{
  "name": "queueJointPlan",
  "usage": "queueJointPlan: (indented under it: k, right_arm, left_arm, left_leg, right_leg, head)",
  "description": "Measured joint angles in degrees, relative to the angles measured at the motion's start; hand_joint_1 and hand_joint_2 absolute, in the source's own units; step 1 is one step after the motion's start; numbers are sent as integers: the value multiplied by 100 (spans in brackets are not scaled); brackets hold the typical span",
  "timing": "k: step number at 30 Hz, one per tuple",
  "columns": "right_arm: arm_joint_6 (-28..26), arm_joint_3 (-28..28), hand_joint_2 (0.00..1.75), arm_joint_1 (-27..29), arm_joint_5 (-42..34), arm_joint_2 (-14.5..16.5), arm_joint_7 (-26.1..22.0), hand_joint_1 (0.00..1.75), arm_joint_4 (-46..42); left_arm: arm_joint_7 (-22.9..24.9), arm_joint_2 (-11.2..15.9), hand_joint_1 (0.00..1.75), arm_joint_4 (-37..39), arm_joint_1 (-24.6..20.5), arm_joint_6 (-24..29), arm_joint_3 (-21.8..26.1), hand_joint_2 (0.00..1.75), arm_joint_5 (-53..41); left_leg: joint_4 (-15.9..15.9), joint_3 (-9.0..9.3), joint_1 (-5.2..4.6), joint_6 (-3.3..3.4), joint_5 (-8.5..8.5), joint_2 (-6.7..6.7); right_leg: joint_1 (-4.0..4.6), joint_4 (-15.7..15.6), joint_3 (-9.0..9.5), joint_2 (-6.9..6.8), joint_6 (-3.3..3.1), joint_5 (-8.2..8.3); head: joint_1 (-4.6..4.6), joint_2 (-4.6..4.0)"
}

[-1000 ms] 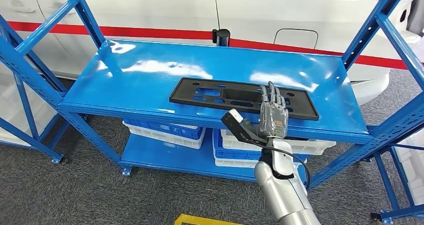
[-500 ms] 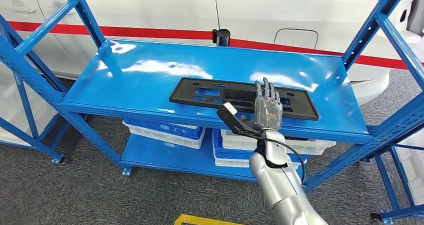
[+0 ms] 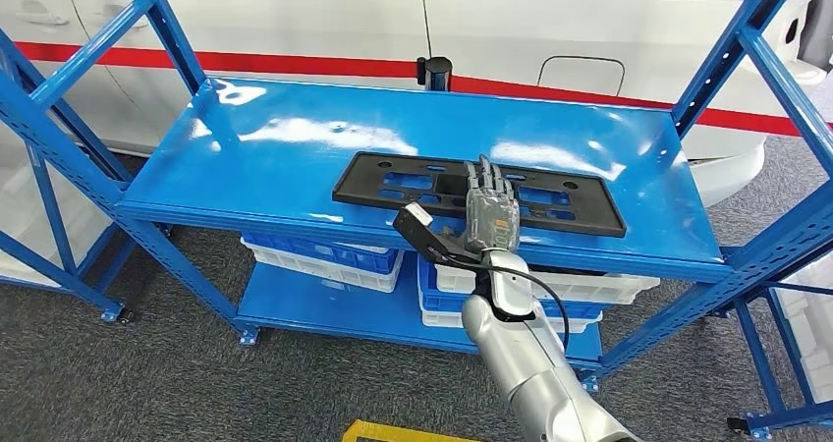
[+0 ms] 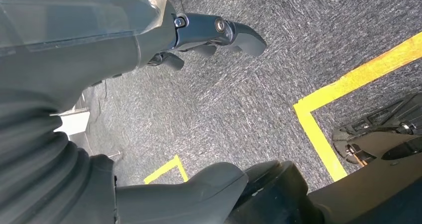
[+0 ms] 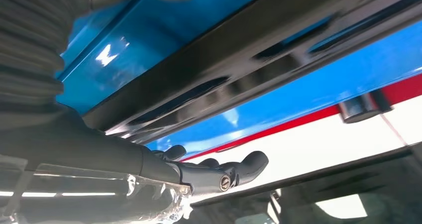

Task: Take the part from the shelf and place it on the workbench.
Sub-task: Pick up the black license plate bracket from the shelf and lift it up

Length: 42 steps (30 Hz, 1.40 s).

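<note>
Part [image 3: 413, 182]: just ahead of my right hand [image 3: 488, 216], long axis crosswise on the shelf [image 3: 246, 157].
Right hand: fingers straight and apart, holding nothing.

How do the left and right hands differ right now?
The right hand is raised to the shelf, its fingers extended over the black part; the left hand hangs above the carpet, fingers loosely curled. Right is beside the task item, left near nothing. Both hold nothing.

Open shelf top, posts at the sides

We see bare blue shelf [image 3: 275, 142] around the black part [image 3: 393, 182]; slanted uprights [image 3: 162, 29] flank it.
</note>
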Motion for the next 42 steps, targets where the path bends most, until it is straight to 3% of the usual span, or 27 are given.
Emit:
queueJointPlan:
  k: [17, 26, 33, 38, 42]
  right_arm:
    - [51, 84, 175, -351, -76, 190, -214, 175, 597]
    - [-7, 85, 175, -384, -125, 200, -276, 175, 659]
    - [-348, 86, 175, -359, -131, 177, -286, 175, 642]
    - [-1038, 85, 175, -175, -88, 94, -453, 175, 189]
    - [-1124, 45, 175, 287, -64, -29, -913, 175, -956]
  left_arm:
    - [13, -11, 0, 2, -3, 35, 132, 175, 98]
    - [-218, -21, 0, 2, -18, -117, 166, 175, 99]
    - [-315, -39, 0, 2, -18, 164, 167, 175, 71]
    - [-468, -41, 0, 2, -20, 277, 181, 175, 88]
    - [-658, -40, 0, 2, -25, 339, 214, 175, 90]
  left_leg:
    - [0, 3, 0, 0, 0, 5]
    - [0, 6, 0, 0, 0, 7]
    - [1, 5, 0, 0, 0, 6]
    - [1, 1, 0, 0, 0, 6]
    - [1, -7, 0, 0, 0, 6]
  right_leg:
    - [0, 0, 1, 1, 0, 0]
    - [0, 0, 3, 2, 0, 0]
    - [0, 0, 2, 1, 0, 0]
    - [0, 0, -3, 1, 0, 0]
    - [-1, 0, -12, 1, 0, 0]
  head:
    - [1, 0]
    - [1, 0]
    - [0, 0]
    - [0, 0]
    - [1, 0]
